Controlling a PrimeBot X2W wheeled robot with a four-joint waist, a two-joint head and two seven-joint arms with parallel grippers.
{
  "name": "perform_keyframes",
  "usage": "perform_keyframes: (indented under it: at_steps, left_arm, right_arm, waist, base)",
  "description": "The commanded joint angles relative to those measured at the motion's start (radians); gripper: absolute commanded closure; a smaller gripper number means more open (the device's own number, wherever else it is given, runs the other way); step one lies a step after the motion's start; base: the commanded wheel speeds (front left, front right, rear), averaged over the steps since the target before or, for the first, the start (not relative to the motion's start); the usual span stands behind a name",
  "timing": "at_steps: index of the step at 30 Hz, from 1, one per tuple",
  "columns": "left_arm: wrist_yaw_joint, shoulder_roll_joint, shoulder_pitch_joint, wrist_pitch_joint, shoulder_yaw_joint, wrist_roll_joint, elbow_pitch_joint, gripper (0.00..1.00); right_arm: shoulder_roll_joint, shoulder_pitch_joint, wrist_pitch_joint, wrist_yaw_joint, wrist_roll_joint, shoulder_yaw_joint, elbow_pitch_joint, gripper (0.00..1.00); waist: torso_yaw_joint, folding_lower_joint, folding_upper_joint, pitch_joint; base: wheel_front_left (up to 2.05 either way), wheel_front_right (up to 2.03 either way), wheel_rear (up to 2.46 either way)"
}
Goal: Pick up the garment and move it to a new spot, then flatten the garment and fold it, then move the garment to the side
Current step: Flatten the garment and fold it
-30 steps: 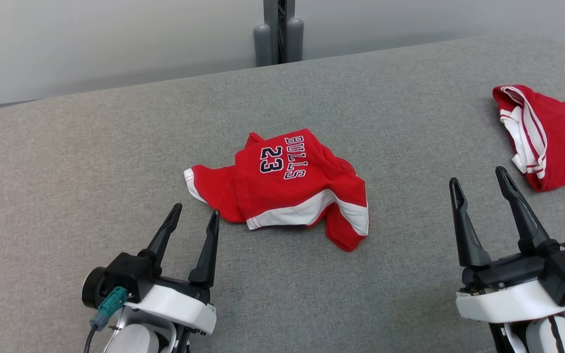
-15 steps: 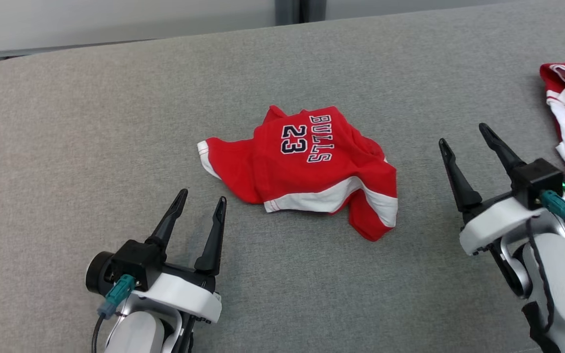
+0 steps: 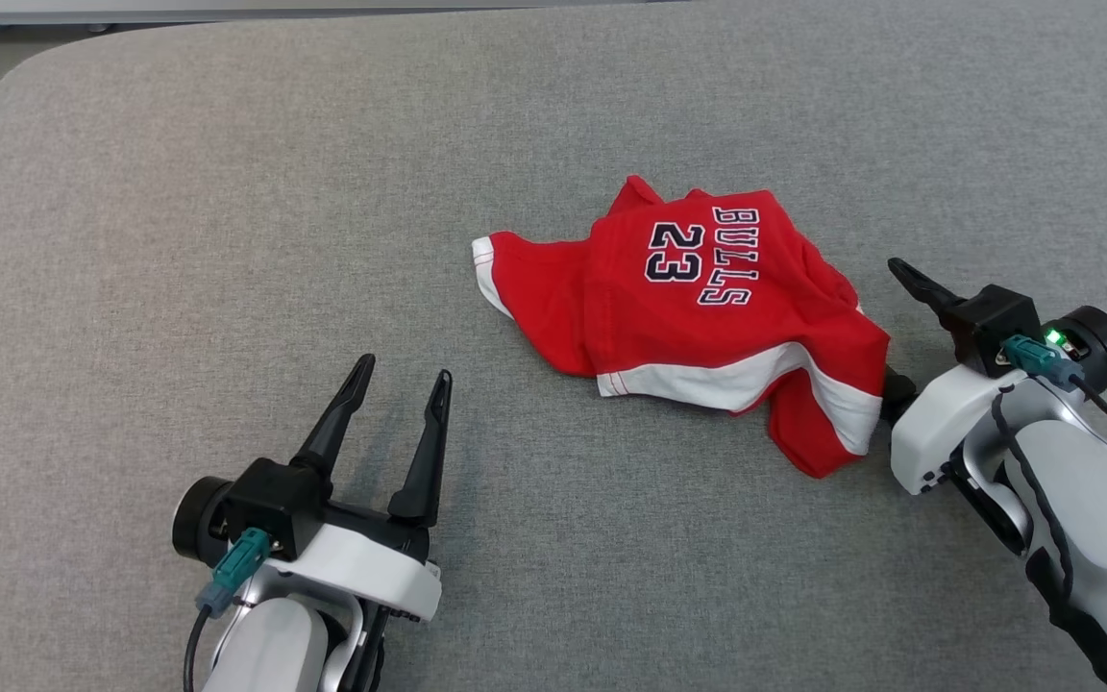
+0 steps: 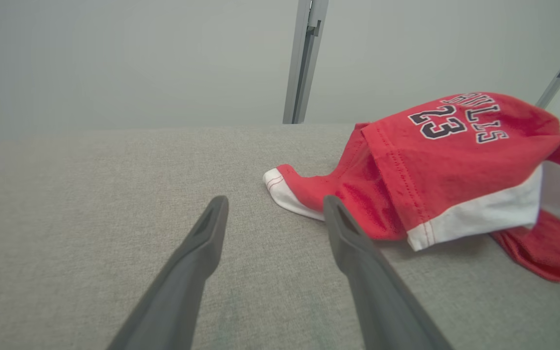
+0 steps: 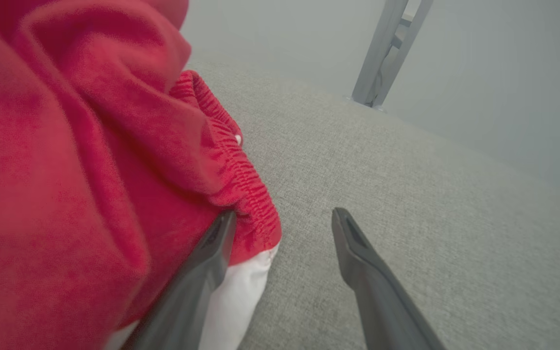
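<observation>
The garment point(image 3: 698, 317) is a red pair of shorts with white trim and "BULLS 23" print, lying crumpled on the grey cushion right of centre. My right gripper point(image 3: 892, 322) is open and turned on its side at the garment's right edge. In the right wrist view, the right gripper point(image 5: 285, 214) has its left finger against the garment's point(image 5: 66, 170) elastic waistband, and the other finger is over bare cushion. My left gripper point(image 3: 404, 369) stands open at the lower left, short of the cloth. The left gripper point(image 4: 275, 200) points at the white-hemmed corner of the garment point(image 4: 455, 160).
The grey padded surface point(image 3: 227, 240) ends in a rounded corner at the upper left. A grey metal post point(image 4: 304, 58) stands against the pale wall beyond its far edge, and the post point(image 5: 382, 53) shows in the right wrist view too.
The camera has tipped down and turned, shifting the whole picture. My right gripper has moved forward and inward to the garment's right edge and rolled onto its side. The left gripper has shifted a little and come lower.
</observation>
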Motion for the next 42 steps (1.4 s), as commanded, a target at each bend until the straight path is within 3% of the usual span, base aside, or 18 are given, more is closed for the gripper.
perform_keyframes:
  at_steps: [1,10,11,13,19,25,36,42]
  left_arm:
    - [0.005,0.003,-0.016,-0.002,-0.001,-0.001,-0.003,0.00]
    - [0.011,0.003,-0.030,-0.002,-0.016,-0.006,-0.001,0.00]
    - [0.012,0.003,-0.028,-0.002,-0.017,-0.007,-0.001,0.00]
    - [0.012,0.003,-0.027,-0.002,-0.018,-0.008,0.002,0.00]
    - [0.019,0.003,-0.020,-0.002,-0.017,-0.012,0.010,0.00]
    - [0.021,0.004,0.000,-0.002,-0.015,-0.018,0.016,0.00]
    - [0.034,0.003,0.062,-0.002,-0.012,-0.049,0.022,0.00]
    - [0.044,0.003,0.097,-0.002,-0.020,-0.064,0.017,0.00]
  right_arm:
    - [-0.011,-0.022,-0.005,0.000,0.025,0.026,0.022,0.00]
    - [-0.020,-0.093,0.011,0.000,0.207,0.177,0.107,0.00]
    - [-0.021,-0.097,0.013,0.000,0.227,0.193,0.109,0.23]
    - [-0.031,-0.109,0.012,0.000,0.252,0.227,0.117,1.00]
    - [-0.050,-0.132,-0.006,0.000,0.310,0.298,0.111,1.00]
    - [-0.072,-0.154,-0.015,0.000,0.296,0.317,0.109,1.00]
    - [-0.155,-0.207,-0.014,0.000,0.264,0.267,0.027,1.00]
    - [-0.193,-0.243,0.039,0.000,0.267,0.253,-0.033,1.00]
  waist:
    - [0.008,0.0000,0.0000,0.008]
    - [0.029,0.0000,0.0000,0.027]
    - [0.029,0.0000,0.0000,0.027]
    - [0.030,0.0000,0.0000,0.025]
    - [0.024,0.0000,0.0000,-0.004]
    - [0.009,0.0000,0.0000,-0.055]
    - [-0.020,0.0000,0.0000,-0.202]
    - [-0.021,0.0000,0.0000,-0.257]
  base:
    - [0.00,0.00,0.00]
    - [0.00,0.00,0.00]
    - [0.00,0.00,0.00]
    - [0.00,0.00,0.00]
    - [0.00,0.00,0.00]
    - [0.00,0.00,0.00]
    - [0.00,0.00,0.00]
    - [0.00,0.00,0.00]
